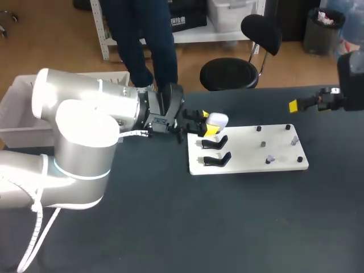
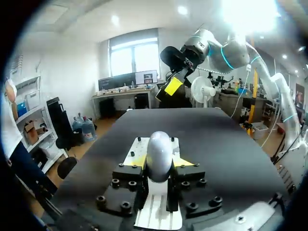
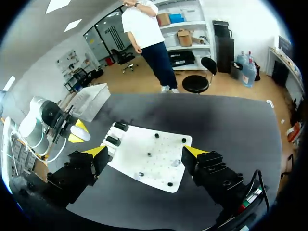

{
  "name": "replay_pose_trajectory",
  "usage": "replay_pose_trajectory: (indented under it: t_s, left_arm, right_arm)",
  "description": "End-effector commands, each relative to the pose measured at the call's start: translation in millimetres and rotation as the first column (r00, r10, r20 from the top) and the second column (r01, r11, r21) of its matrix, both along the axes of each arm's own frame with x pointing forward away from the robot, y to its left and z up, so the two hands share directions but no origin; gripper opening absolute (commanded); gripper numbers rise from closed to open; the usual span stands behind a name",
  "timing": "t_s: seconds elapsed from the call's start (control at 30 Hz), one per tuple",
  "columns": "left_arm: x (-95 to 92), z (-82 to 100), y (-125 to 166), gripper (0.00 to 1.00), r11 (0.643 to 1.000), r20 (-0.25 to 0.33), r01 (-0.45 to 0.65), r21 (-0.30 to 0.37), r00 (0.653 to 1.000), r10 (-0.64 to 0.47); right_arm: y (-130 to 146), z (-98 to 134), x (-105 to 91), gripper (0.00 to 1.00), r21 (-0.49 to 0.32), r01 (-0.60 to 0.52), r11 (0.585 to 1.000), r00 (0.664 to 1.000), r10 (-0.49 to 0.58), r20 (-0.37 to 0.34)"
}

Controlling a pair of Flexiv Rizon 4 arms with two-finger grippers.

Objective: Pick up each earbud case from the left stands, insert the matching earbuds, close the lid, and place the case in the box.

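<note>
My left gripper (image 1: 210,127) is shut on a white earbud case (image 1: 218,120) just above the left end of the white board (image 1: 250,152). In the left wrist view the rounded case (image 2: 160,155) sits upright between the yellow fingertips (image 2: 138,161). Two black stands (image 1: 216,142) (image 1: 218,160) on the board's left side hold nothing. Small earbuds (image 1: 270,160) rest on pegs at the board's right half. My right gripper (image 1: 296,106) hovers open, high beyond the board's right end, with nothing between its fingers (image 3: 94,152). From the right wrist view the board (image 3: 154,159) lies below that gripper (image 3: 144,154).
A white box (image 1: 17,111) stands at the table's far left edge, behind my left arm. Dark tabletop (image 1: 227,227) stretches in front of the board. Black pegs (image 1: 288,127) stand on the board's right half.
</note>
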State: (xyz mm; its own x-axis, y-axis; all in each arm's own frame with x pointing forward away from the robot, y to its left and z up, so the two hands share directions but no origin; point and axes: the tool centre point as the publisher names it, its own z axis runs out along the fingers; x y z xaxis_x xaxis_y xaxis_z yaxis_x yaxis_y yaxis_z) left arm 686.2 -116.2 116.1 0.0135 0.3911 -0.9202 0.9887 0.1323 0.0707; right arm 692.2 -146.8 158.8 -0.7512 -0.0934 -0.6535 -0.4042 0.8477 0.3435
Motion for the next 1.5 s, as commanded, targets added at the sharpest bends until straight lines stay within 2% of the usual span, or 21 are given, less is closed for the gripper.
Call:
replay_pose_trajectory:
  t_s: [0.03, 0.2, 0.57, 0.97, 1.5]
  left_arm:
    - [8.1, 5.1, -13, 0.0, 0.999, 0.001, -0.028, -0.035, 1.0, 0.028]
    - [14.0, 15.3, -24, 0.0, 0.997, 0.0, -0.024, -0.069, 1.0, 0.024]
    - [17.5, 27.2, -42, 0.0, 0.992, 0.01, 0.01, -0.124, 1.0, -0.009]
    - [15.3, 35.2, -55, 0.0, 0.989, 0.033, 0.047, -0.139, 0.999, -0.043]
    - [10.7, 39.7, -59, 0.0, 0.987, 0.051, 0.075, -0.143, 0.996, -0.069]
  right_arm:
    - [22, 8, 0.4, 1.0, -0.024, -0.019, 1.0, 1.0, 0.019, 0.0]
    - [46, 14, -8.0, 1.0, -0.069, -0.067, 0.995, 0.998, 0.066, -0.017]
    - [70, 15, -11.6, 1.0, -0.062, -0.117, 0.991, 0.993, 0.115, -0.036]
    - [82, 17, -5.6, 1.0, -0.049, -0.165, 0.985, 0.986, 0.163, -0.038]
    - [85, 16, -0.6, 1.0, -0.043, -0.182, 0.982, 0.983, 0.18, -0.046]
